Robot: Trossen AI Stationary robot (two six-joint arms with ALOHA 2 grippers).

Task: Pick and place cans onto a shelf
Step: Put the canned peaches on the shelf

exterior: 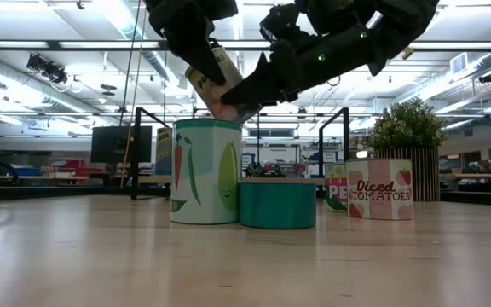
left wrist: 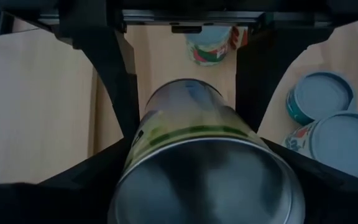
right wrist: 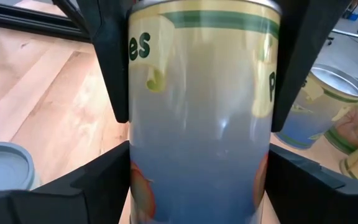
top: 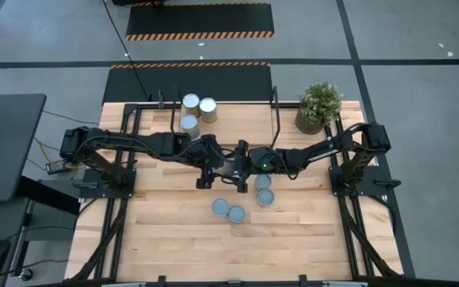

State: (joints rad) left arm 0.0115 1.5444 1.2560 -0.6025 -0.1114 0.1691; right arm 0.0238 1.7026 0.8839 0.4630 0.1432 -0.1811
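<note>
While I'm watching the feeds, the left gripper (left wrist: pixel 185 93) is clamped on a can (left wrist: pixel 197 162), with a finger tight on each side and the bare metal end facing that wrist camera. The right gripper (right wrist: pixel 201 62) is squeezing what looks like the same can from the other side, its fingers pressed against the yellowish label. So both grippers have it at once, meeting over the middle of the table (top: pixel 174 247). From table level the can hangs tilted in the air, well off the wood.

Four more cans (top: pixel 236 214) sit on the table just beside the grippers, two under the right arm and two nearer the front edge. Three cans (top: pixel 190 101) are already at the left end of the shelf (top: pixel 237 119). A plant (top: pixel 319 106) stands at the back right corner.
</note>
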